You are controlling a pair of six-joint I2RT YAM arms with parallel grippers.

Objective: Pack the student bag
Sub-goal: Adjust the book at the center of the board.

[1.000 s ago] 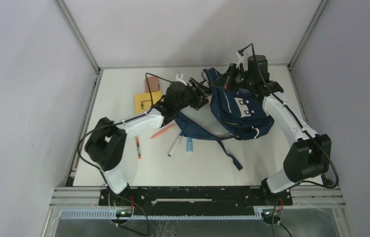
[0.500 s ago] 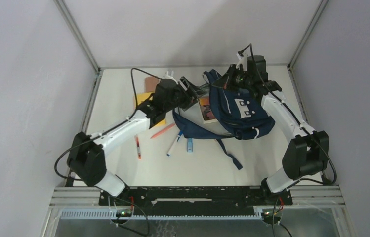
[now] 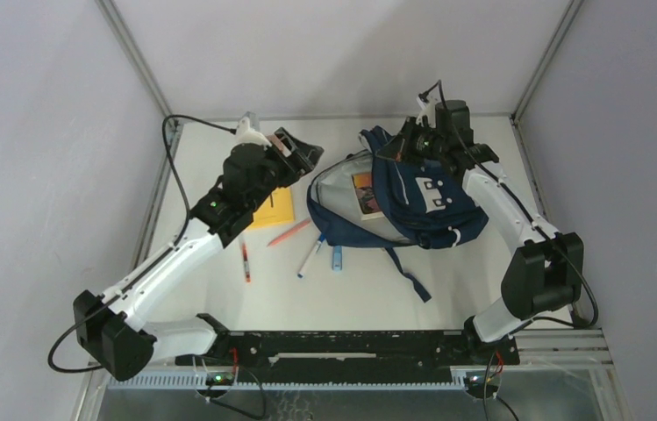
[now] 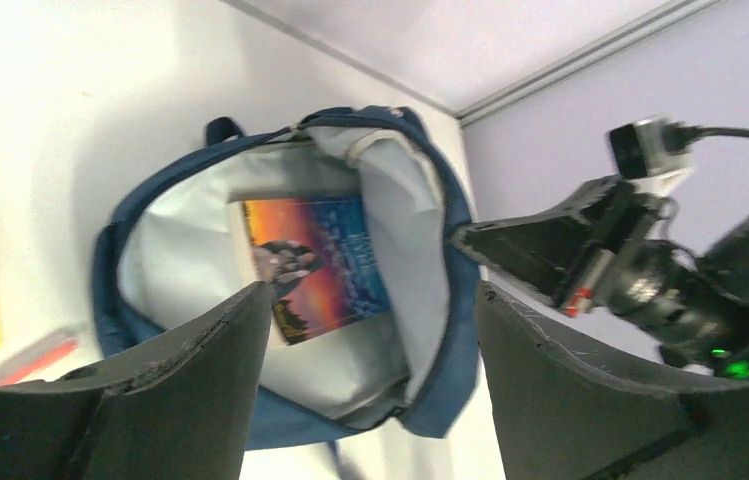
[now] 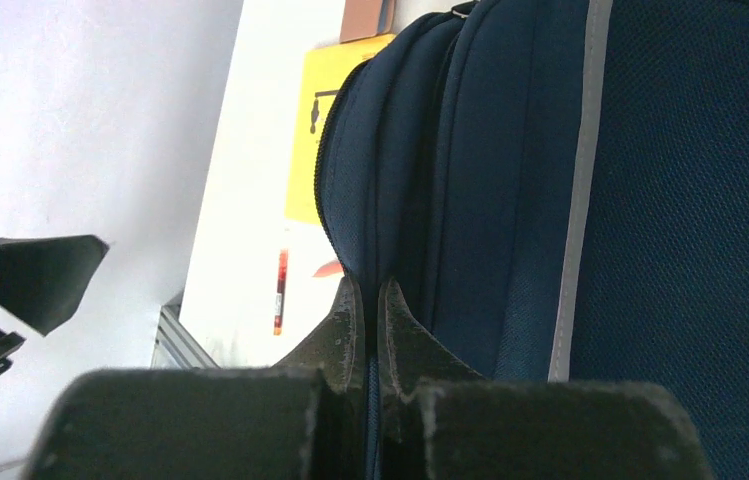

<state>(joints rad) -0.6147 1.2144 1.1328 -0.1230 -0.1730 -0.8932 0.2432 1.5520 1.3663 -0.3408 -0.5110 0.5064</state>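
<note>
One book (image 3: 365, 195) lies inside the bag (image 3: 434, 206), which sits at the far right of the table (image 3: 447, 294). Its mouth gapes toward the left and the grey lining shows.

Your right gripper (image 3: 397, 146) is clamped on the navy rim at the top of that mouth. The right wrist view shows the jaws fully together on a fold of fabric. That pinch looks to be what props the opening, so hold it high and steady; if it sags, the lining will likely fold over the book.

Your left gripper (image 3: 301, 151) hangs wide apart and empty, left of the mouth and over the far end of the yellow notebook (image 3: 274, 210). The notebook is probably your next load.

- **Picking it up:** It lies flat, so come down at one edge with the fingers steep and work a tip under it; don't press on its face.
- **Putting it in:** Carry it in edge first and slide it alongside the book, clear of the rim and of the right fingers.

Nearer you lie an orange marker (image 3: 288, 233), a red pen (image 3: 244, 261), a white pen (image 3: 310, 257) and a short blue one (image 3: 337, 256). Grip each across its barrel. The strap (image 3: 408, 272) trails just beside the last two, so take care not to snag it.
</note>
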